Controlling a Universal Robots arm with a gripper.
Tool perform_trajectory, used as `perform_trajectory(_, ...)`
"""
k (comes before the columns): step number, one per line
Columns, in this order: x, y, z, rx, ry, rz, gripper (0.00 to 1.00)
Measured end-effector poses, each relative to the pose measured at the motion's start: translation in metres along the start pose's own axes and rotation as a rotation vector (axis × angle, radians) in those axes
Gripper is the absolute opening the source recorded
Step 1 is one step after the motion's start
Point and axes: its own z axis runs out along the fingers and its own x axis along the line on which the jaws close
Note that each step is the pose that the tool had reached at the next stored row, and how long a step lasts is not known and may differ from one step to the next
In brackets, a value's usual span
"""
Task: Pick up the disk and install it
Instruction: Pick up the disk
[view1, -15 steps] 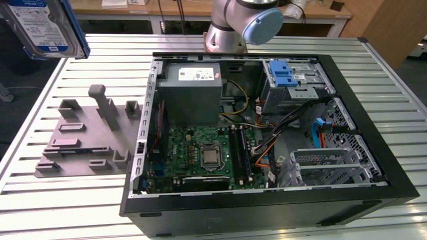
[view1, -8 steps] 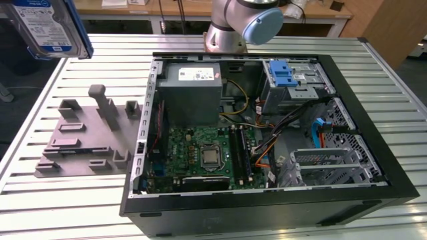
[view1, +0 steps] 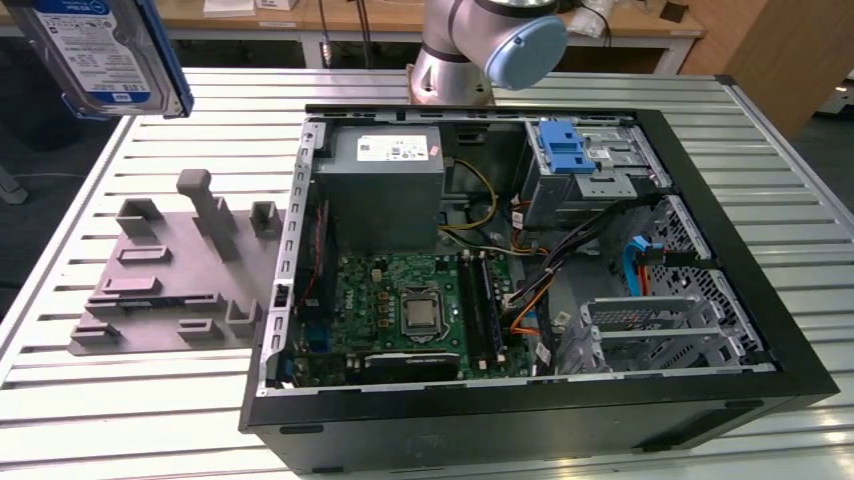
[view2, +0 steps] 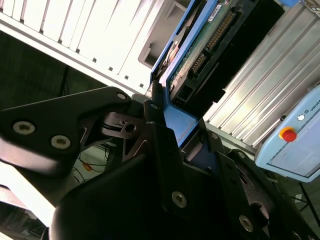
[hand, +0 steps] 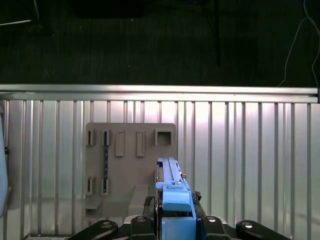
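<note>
The picking-up step looks finished to us. The tool (hand: 177, 219) is closed on the disk (view1: 100, 55), its black fingers (view2: 159, 107) pressing on the blue carrier frame from both sides in both wrist views. The disk hangs free in the air above the counter (view1: 160, 400), over its far corner on the exterior view's left, and it touches nothing else.

We judge that the installing part is not yet begun. It calls for carrying the disk across to the open computer case (view1: 534, 420), turning it to match a drive bay such as the cage (view1: 577, 160) with the blue latch, and sliding it in straight.

The arm (view1: 467, 40) rises from the far edge of the counter. The tool points down at the counter and the disk hangs from it on edge, beside the grey plate (hand: 131, 165) with slots.
</note>
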Motion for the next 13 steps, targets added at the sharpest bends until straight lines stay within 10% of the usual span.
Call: perform_trajectory(13, 0.0000, -0.0141, -0.0001, 0.0000, 0.0000, 0.000, 0.36)
